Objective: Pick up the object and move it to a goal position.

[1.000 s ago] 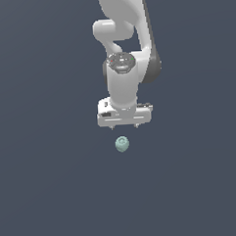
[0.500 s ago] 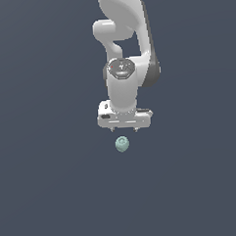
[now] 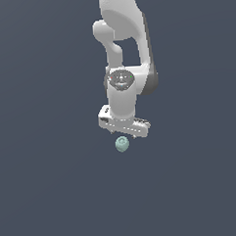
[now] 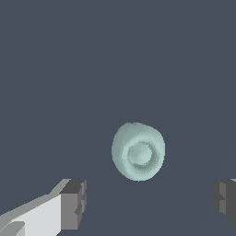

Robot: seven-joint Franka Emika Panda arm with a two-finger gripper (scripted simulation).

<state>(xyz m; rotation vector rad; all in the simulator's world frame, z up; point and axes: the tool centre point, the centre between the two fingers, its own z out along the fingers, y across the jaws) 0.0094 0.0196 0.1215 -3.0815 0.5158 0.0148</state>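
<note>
gripper (image 3: 124,134): spread wide, holding nothing | blob (image 3: 122,143): pale teal, ringed top, on dark surface just below gripper, untouched; desk edges not visible | wrist view: blob (image 4: 138,150) between fingertips (image 4: 73,203), apart from both

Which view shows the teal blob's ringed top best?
The wrist view: the blob fills the middle of the picture, its ringed top plain, with the open gripper fingers apart on either side of it. In the exterior view the blob is small, just below the gripper, and its ring is barely readable.
</note>
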